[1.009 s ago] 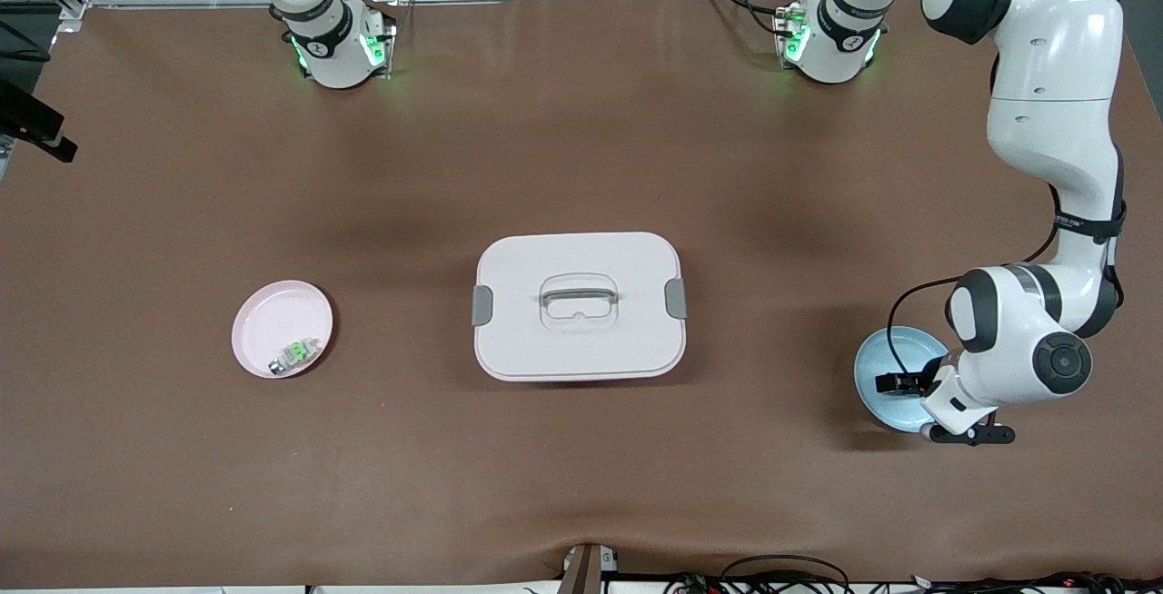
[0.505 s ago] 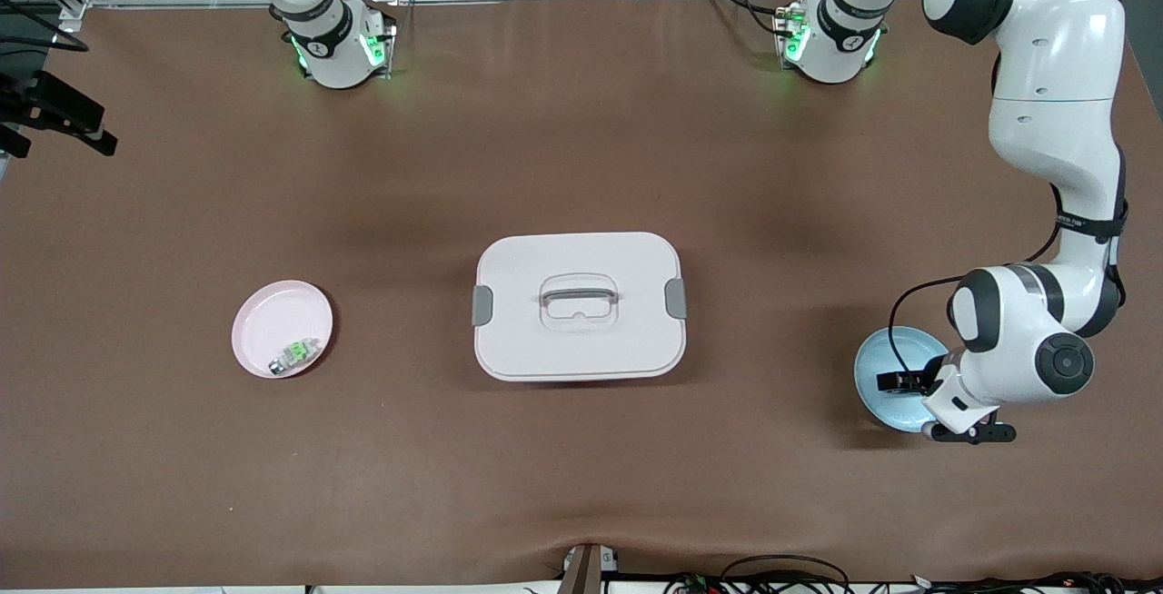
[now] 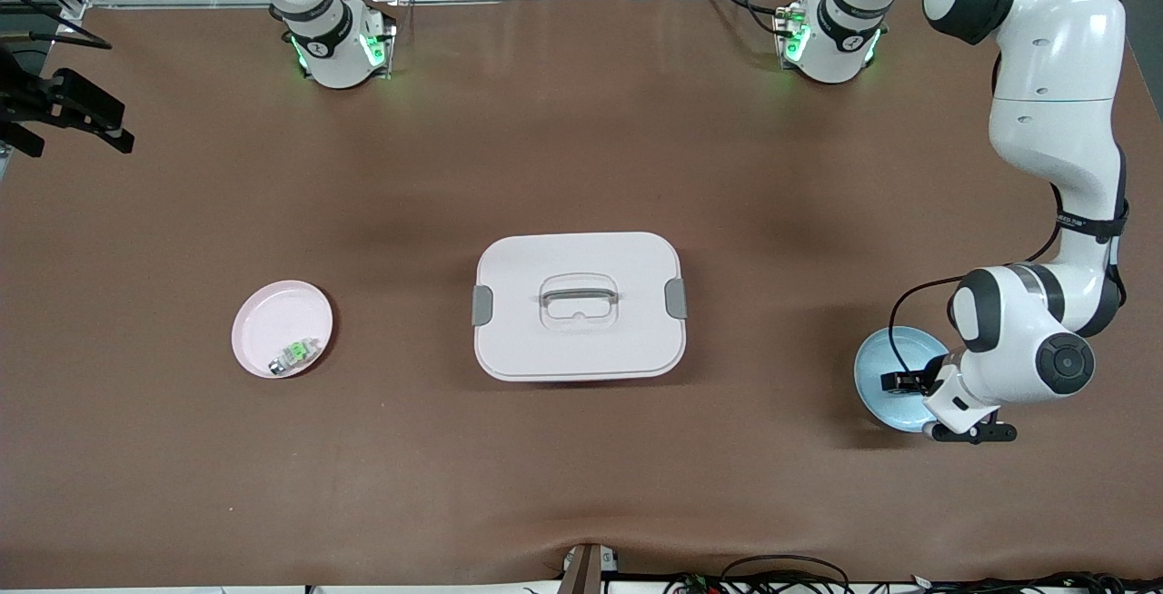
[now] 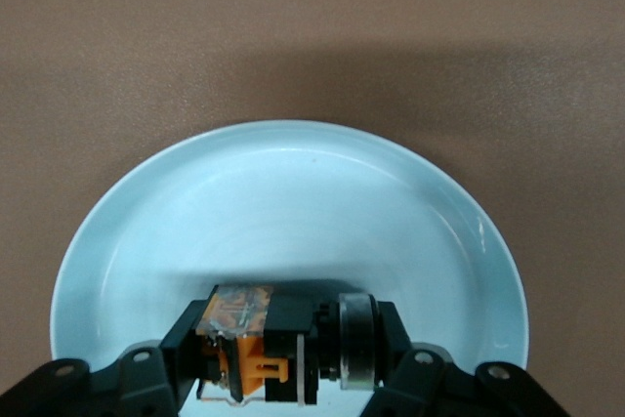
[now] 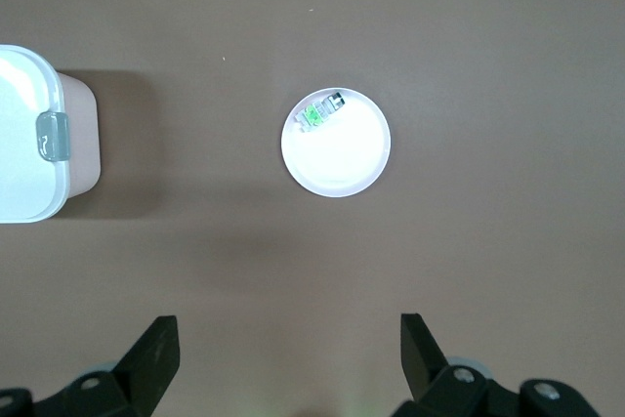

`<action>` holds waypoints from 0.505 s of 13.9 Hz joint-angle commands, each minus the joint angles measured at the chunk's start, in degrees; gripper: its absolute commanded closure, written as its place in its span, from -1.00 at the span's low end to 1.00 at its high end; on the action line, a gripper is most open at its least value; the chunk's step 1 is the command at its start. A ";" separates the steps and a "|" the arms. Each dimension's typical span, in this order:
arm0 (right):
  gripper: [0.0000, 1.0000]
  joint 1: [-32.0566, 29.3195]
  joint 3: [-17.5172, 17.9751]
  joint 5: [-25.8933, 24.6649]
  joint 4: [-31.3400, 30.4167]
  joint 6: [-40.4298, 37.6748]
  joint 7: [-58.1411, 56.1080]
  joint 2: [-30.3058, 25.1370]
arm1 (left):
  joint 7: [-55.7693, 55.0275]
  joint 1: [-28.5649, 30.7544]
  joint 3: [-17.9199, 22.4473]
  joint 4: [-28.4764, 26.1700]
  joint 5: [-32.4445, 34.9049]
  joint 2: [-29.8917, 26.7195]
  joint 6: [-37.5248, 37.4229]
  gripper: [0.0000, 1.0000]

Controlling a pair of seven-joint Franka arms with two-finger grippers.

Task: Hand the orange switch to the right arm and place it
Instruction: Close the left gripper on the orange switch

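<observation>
- Since a second ago the right gripper (image 3: pixel 68 113) has slid in over the table edge at the right arm's end, and the left arm has barely shifted over the blue plate (image 3: pixel 877 367).
- Left gripper (image 4: pixel 288 354) is down in the blue plate with its fingers (image 4: pixel 190 339) close against both ends of the switch (image 4: pixel 283 344); the grip is still closing, and mostly open.
- Risk: the switch is small and lies on its side in a smooth dish, so an off-centre pinch could squirt it out or drag the plate as the arm lifts.
- Risk: such a short body leaves little free for the right gripper at the handover, so it could drop.
- Lidded box (image 3: pixel 578 305) sits mid-table between the two plates, in the way of any low crossing.
- Pink plate (image 3: pixel 282 341) holds a green-and-white part (image 3: pixel 295 353) toward the right arm's end.
- Right gripper hangs high with fingers (image 5: pixel 156 354) spread wide, holding nothing.
</observation>
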 commanded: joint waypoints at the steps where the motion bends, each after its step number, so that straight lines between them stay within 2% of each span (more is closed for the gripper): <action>1: -1.00 0.63 -0.17 -0.91 0.49 -0.78 -0.12 -0.41 | -0.96 0.32 -0.24 -0.35 0.36 -0.42 -0.59 0.28; 3: -1.00 0.45 -0.34 -0.91 0.49 -0.87 0.41 -0.41 | -1.40 0.40 -0.24 -0.35 0.36 -0.60 -0.68 0.62; 4: -1.00 0.36 -0.52 -0.99 0.49 -0.87 0.06 -0.41 | -1.31 0.40 -0.24 -0.26 0.27 -0.69 -0.68 0.71; 7: -1.00 -0.34 -1.13 -1.08 0.49 -1.21 -0.03 -0.41 | -1.31 0.58 -0.24 -0.44 0.01 -2.26 -3.73 0.74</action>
